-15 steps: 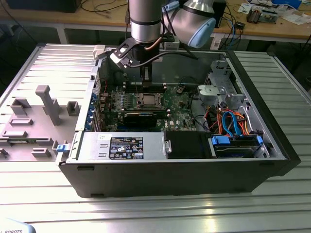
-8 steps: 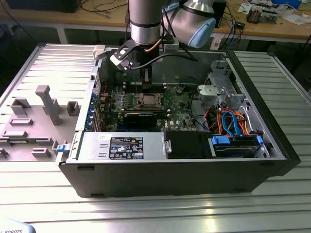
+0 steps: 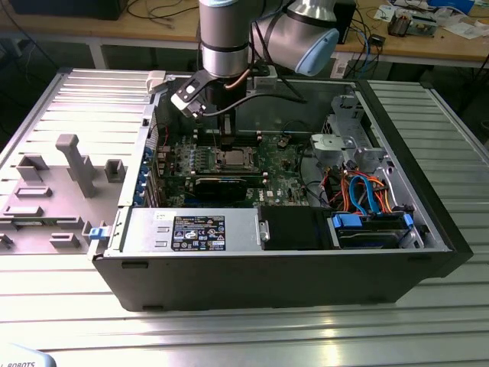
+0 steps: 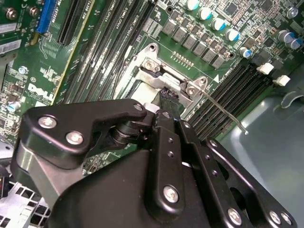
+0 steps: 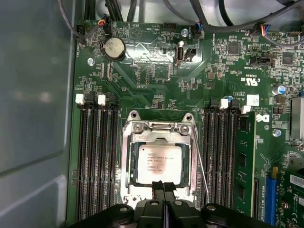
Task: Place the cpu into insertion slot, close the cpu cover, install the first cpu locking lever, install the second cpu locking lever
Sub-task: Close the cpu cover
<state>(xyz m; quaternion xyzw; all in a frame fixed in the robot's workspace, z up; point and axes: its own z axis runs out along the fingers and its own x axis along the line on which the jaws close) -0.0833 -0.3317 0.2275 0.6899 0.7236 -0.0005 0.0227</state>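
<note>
The cpu (image 5: 159, 163), a silver-grey square chip, lies flat in the insertion slot (image 3: 231, 159) on the green motherboard (image 5: 156, 80). The cpu cover (image 5: 127, 161), a silvery frame, lies down around the chip with the chip's top showing through its window. A thin wire locking lever (image 5: 200, 166) runs along one side of the socket, and its free end (image 4: 243, 130) sticks out over the memory slots. My gripper (image 5: 163, 187) is shut with nothing between its fingers, and the tips (image 4: 167, 95) sit at the cover's edge opposite the hinge.
Long black memory slots (image 5: 92, 156) flank the socket on both sides. The open computer case (image 3: 428, 222) holds a graphics card (image 3: 221, 186), a power supply (image 3: 191, 229) and a bundle of cables (image 3: 359, 191). A grey fixture tray (image 3: 53, 183) stands at the exterior view's left.
</note>
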